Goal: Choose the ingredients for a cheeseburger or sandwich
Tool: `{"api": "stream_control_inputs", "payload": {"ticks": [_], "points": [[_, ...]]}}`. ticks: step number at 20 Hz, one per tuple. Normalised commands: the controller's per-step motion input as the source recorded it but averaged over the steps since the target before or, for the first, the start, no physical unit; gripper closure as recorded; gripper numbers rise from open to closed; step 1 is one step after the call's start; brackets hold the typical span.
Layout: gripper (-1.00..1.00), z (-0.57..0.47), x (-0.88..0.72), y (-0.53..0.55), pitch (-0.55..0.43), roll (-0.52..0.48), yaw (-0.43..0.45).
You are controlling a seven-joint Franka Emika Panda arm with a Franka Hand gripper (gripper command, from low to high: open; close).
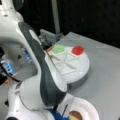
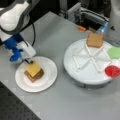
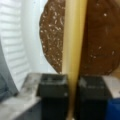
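One thin yellow cheese square (image 3: 73, 50) stands edge-on between hand (image 3: 72, 93) fingers.

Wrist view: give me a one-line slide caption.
Gripper shut on the yellow cheese square, held edge-on above the brown patty on the white plate.

Grey table (image 2: 75, 105): plate (image 2: 22, 83), divided tray (image 2: 82, 75).
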Motion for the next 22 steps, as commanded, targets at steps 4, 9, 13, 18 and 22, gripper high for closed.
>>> {"api": "stream_control_inputs", "payload": {"ticks": [4, 9, 13, 18, 22], "points": [[1.0, -0.03, -0.19, 0.26, -0.082, -0.318, -0.006], [-1.0, -0.03, -0.19, 0.27, -0.086, -0.32, -0.021], [-1.0, -0.01, -0.2, 0.28, -0.094, -0.332, -0.025], [-1.0, 0.01, -0.23, 0.24, -0.09, -0.326, -0.008], [-1.0, 0.01, -0.26, 0.23, -0.084, -0.32, -0.004]]}}
